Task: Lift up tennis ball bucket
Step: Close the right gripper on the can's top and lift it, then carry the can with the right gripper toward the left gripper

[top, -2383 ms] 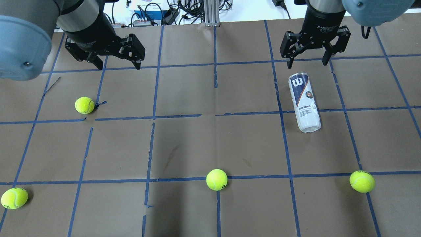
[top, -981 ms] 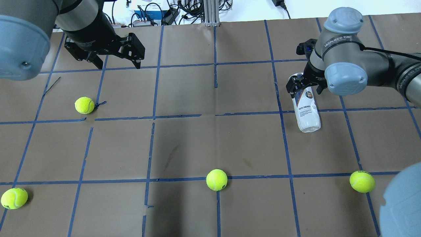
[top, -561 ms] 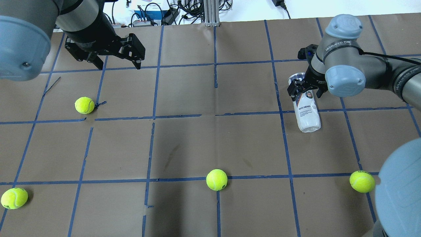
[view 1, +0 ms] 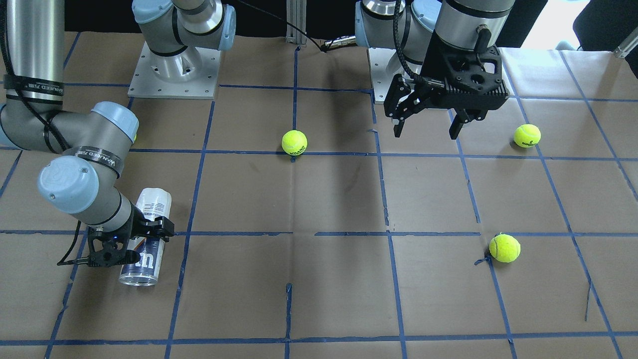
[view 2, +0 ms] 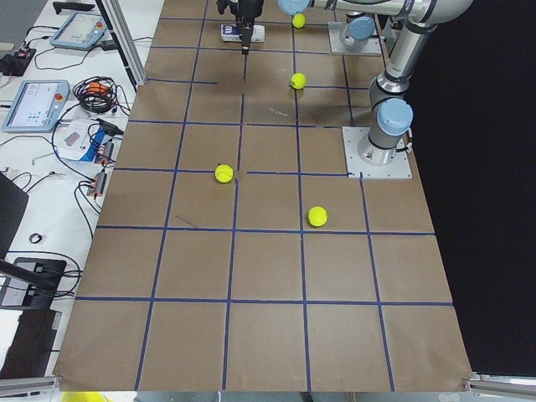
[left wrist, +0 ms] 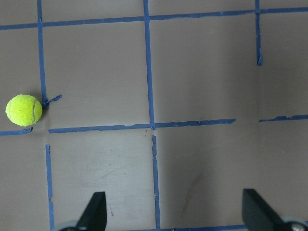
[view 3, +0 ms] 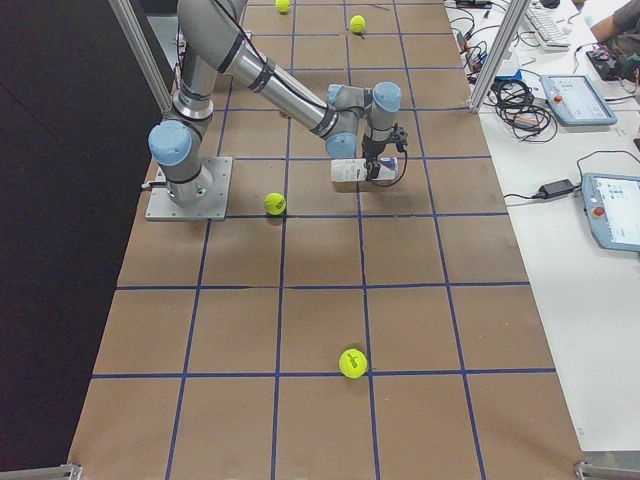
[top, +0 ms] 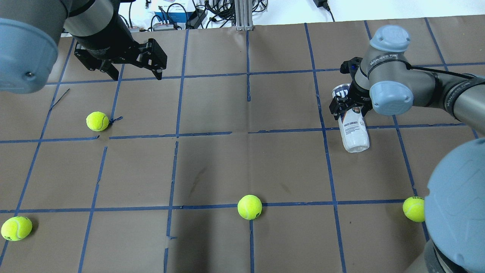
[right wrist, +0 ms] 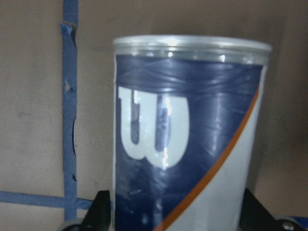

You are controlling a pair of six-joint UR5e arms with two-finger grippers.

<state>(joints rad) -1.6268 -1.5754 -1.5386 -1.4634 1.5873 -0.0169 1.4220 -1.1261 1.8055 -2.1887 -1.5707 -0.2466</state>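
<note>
The tennis ball bucket (top: 354, 132) is a slim can with a navy-and-white "W" label. It lies on its side on the brown table, at the right of the overhead view. My right gripper (top: 348, 110) is low over the bucket's navy end, jaws open, one finger on each side. In the right wrist view the bucket (right wrist: 187, 144) fills the frame between the fingertips (right wrist: 101, 211). In the front-facing view the gripper (view 1: 133, 244) straddles the bucket (view 1: 149, 202). My left gripper (top: 132, 74) hangs open and empty at the back left.
Yellow-green tennis balls lie loose on the taped grid: one near the left gripper (top: 97, 121), one front centre (top: 249, 207), one front left (top: 16, 228), one front right (top: 413, 209). My right arm's elbow (top: 454, 212) covers the front right corner. Cables lie beyond the table's back edge.
My right arm has swung down from the back of the table and lowered its open gripper around the bucket's navy end. The bucket has not moved. The left arm is still.
</note>
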